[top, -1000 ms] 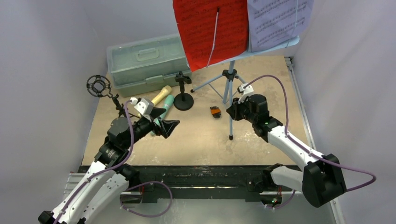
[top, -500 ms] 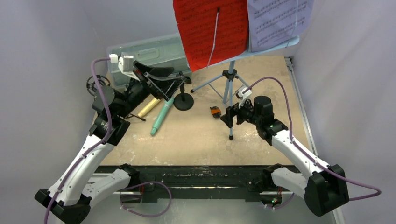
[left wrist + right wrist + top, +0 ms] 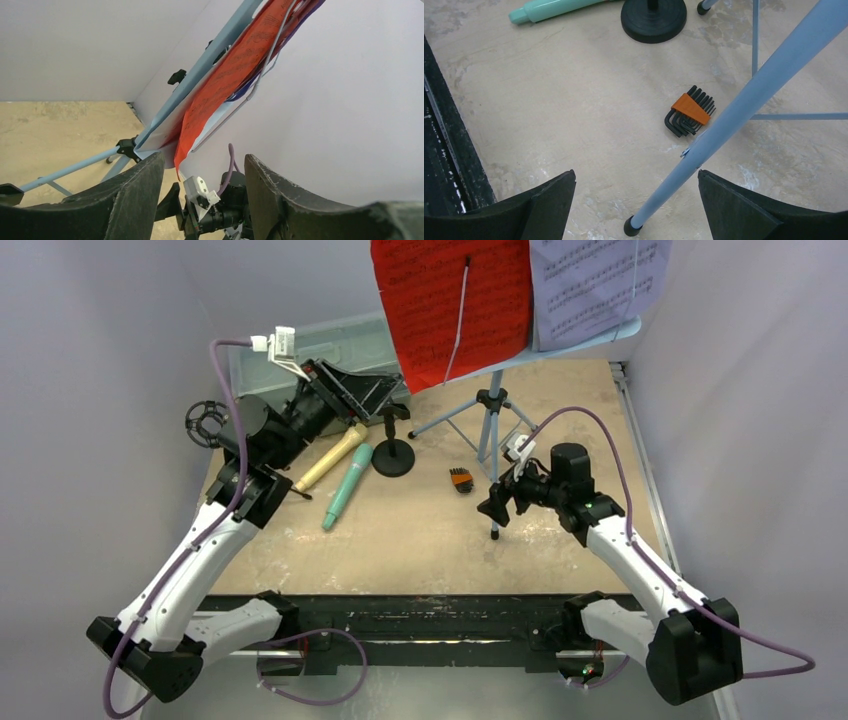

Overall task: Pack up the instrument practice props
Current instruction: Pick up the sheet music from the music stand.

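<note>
Tan tabletop (image 3: 420, 540), scuffed, with white walls on three sides.

Light-blue music rack (image 3: 590, 340) stands at back right on tripod legs. Its near leg (image 3: 724, 117) slants down toward the arms. Red sheet (image 3: 450, 300) and light purple sheet (image 3: 595, 285) sit side by side on the rack, red on the left, its lower edge hanging past the shelf. Left wrist view: a purple sheet (image 3: 245, 91) shows as an edge behind the red one.

Tan microphone (image 3: 328, 458) and teal microphone (image 3: 347, 485) lie side by side on the table, left of centre, the tan one further left. Round-base mic holder (image 3: 393, 455) stands upright just beside the teal one's upper end. Ring-top tripod holder (image 3: 208, 423) is at the left edge, partly hidden behind the left arm.

Right gripper (image 3: 495, 505) sits low over the table, jaws spread wide, straddling the near leg just above its rubber foot (image 3: 631, 227). In the wrist view the leg passes between the fingers and touches neither. Nothing gripped.

Left gripper (image 3: 385, 392) is raised above the back left of the table, pointing toward the rack. Jaws stand apart at a middling gap with nothing between them. Its wrist camera looks at the rack from the side, nearly edge-on.

Pale green case (image 3: 345, 340) sits against the back wall, partly hidden by the left arm. Orange-and-black hex key set (image 3: 689, 111) lies on the table between the round-base mic holder and the near leg.
</note>
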Controlling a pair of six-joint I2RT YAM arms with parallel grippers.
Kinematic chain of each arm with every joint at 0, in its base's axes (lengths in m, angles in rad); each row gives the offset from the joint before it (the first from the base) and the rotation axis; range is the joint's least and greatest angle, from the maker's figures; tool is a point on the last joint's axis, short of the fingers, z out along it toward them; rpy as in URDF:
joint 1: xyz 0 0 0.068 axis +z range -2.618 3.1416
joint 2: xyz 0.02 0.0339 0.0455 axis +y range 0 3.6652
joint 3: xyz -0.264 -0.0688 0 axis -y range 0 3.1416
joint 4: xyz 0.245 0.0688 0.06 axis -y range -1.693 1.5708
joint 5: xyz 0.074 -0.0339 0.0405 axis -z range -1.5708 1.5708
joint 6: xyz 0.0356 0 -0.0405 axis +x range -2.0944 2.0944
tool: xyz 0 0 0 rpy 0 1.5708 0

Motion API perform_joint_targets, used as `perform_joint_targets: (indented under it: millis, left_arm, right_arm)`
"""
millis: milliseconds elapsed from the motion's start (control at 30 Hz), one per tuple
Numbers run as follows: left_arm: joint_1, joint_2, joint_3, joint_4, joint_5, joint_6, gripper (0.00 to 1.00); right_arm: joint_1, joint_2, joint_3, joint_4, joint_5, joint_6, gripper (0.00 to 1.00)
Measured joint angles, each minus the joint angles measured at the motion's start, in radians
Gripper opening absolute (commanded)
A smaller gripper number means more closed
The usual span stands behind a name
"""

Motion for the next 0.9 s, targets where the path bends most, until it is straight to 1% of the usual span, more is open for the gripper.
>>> perform_joint_targets:
  millis: [167,300,400,567,633,733,900]
  left_arm:
    - [0.000,0.057,0.027,-0.001,0.004,-0.007,0.52]
    - [0.000,0.097,0.045,0.002,0.014,-0.007,0.45]
    - [0.000,0.119,0.055,0.004,0.027,-0.011,0.37]
    - [0.000,0.144,0.061,0.031,0.051,-0.016,0.30]
    - [0.000,0.152,0.061,0.045,0.064,-0.018,0.21]
    - [0.000,0.161,0.062,0.063,0.082,-0.018,0.00]
    - [0.000,0.166,0.068,0.071,0.099,0.023,0.00]
  right_arm:
    - [-0.012,0.000,0.007,-0.017,-0.021,-0.023,0.96]
    - [-0.013,0.000,0.011,-0.027,-0.037,-0.034,0.97]
    - [-0.014,0.000,0.011,-0.034,-0.041,-0.039,0.97]
    - [-0.014,0.000,0.011,-0.044,-0.041,-0.045,0.97]
    - [-0.014,0.000,0.011,-0.047,-0.040,-0.046,0.97]
    - [-0.014,0.001,0.012,-0.050,-0.041,-0.046,0.97]
    - [-0.014,0.005,0.013,-0.055,-0.040,-0.046,0.97]
